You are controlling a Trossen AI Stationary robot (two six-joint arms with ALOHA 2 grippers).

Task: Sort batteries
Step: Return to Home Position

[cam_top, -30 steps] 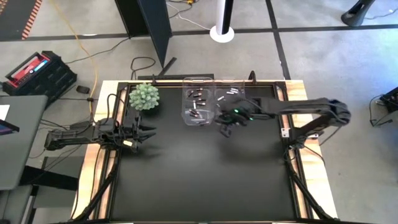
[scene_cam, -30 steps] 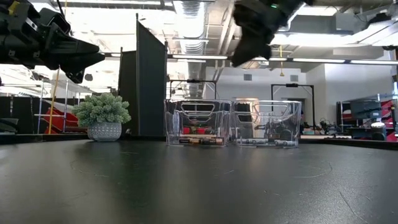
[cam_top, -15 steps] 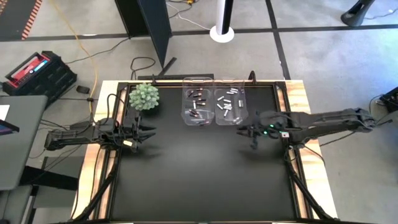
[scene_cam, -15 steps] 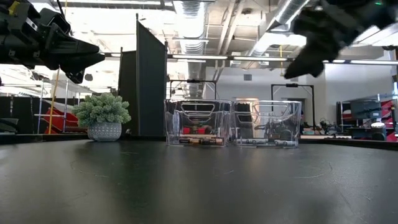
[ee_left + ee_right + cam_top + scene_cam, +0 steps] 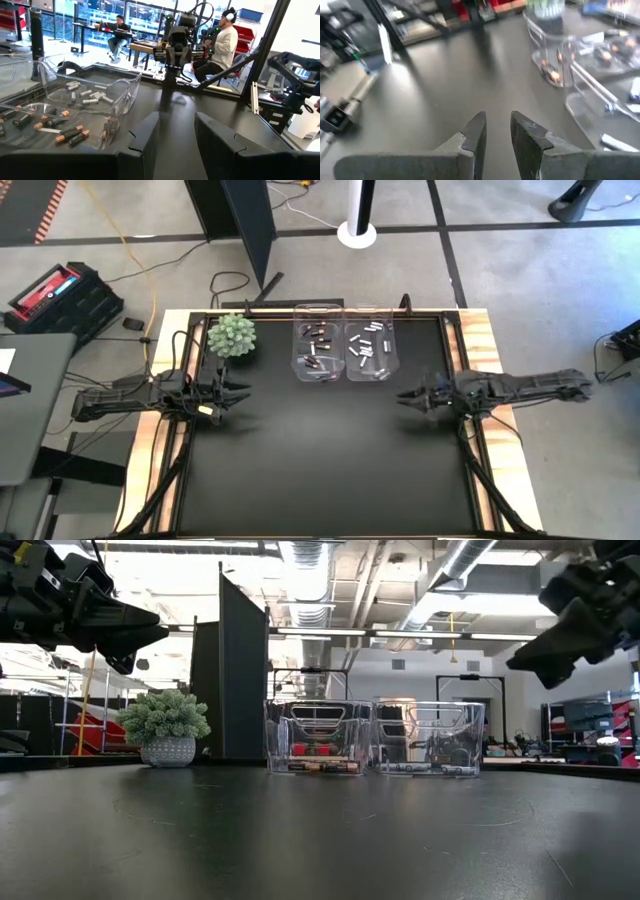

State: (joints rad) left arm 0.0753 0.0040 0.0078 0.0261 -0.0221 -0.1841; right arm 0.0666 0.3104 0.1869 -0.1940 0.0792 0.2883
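Black matting covers the desk [image 5: 320, 470], which stands on a grey floor with a dark panel [image 5: 243, 225] rising behind its far edge. Two clear bins sit side by side, touching, near the middle of that far edge. The left bin [image 5: 299, 348] holds the dark batteries [image 5: 318, 361], copper-red at the ends, lying loose on its floor. The right bin [image 5: 391, 348] holds the white batteries [image 5: 366, 348], likewise loose. Every battery in view lies inside one bin or the other. A plant [image 5: 231, 335] in a pale pot stands on the desk to the left of the left bin, near it but apart.

The left arm [image 5: 130, 400] reaches in over the desk's left edge. The left jaws point toward the middle, well apart from the bins and just in front of the plant. The left wrist view shows them apart, with a clear gap between the two dark fingers. The right arm [image 5: 520, 387] reaches in over the right edge, mirroring the other. The right jaws also point toward the middle, in front of the right bin and well apart from it. The right wrist view shows them apart by a narrow gap. From table height both arms hang high above the mat, one at each upper corner.

Beyond the desk, the left wrist view shows a seated person in a white top [image 5: 225, 42] and another person [image 5: 117, 24] at a farther table
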